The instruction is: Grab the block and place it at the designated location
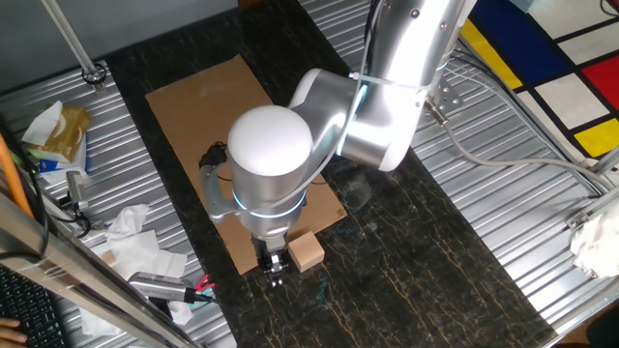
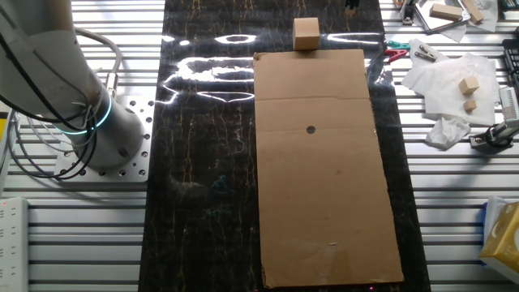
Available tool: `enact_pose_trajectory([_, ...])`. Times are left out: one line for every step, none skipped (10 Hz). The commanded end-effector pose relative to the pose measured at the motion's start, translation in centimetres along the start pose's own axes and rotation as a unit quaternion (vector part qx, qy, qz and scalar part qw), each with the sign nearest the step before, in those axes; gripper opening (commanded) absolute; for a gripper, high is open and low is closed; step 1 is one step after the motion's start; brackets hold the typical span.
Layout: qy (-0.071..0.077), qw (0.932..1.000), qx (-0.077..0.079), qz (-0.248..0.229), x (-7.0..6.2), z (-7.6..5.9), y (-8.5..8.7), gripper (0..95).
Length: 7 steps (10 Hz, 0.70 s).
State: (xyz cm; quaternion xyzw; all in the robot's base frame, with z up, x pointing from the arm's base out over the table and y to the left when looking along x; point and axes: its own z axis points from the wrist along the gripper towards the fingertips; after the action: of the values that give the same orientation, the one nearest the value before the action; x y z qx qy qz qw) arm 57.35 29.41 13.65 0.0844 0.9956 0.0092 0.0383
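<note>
block (image 1: 308,252): pale tan plain wooden cube, upright | pincer (image 1: 274,263): beside block, state unclear

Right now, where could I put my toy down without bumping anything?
The cardboard is bare apart from the dot. The dark tabletop between the cardboard and the robot base is free too. It is crowded by the block and tool, and among the paper scraps.
</note>
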Motion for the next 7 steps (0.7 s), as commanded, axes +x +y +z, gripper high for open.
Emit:
enact_pose_trajectory([0.001, 1.0, 0.0, -0.001, -0.03, 0.01, -0.01, 57.0])
enact_pose_trajectory([0.001, 1.0, 0.0, 0.0, -0.05, 0.02, -0.02, 57.0])
enact_pose_trajectory([0.001, 1.0, 0.0, 0.0, -0.12, 0.01, -0.02, 57.0])
enact_pose_trajectory([0.001, 1.0, -0.001, -0.001, -0.24, -0.01, 0.01, 57.0])
enact_pose_trajectory([0.001, 1.0, -0.001, -0.001, -0.29, -0.02, 0.04, 57.0])
enact_pose_trajectory([0.002, 1.0, -0.001, -0.001, -0.4, -0.01, 0.09, 57.0])
enact_pose_trajectory([0.002, 1.0, -0.001, -0.001, -0.44, 0.0, 0.11, 57.0])
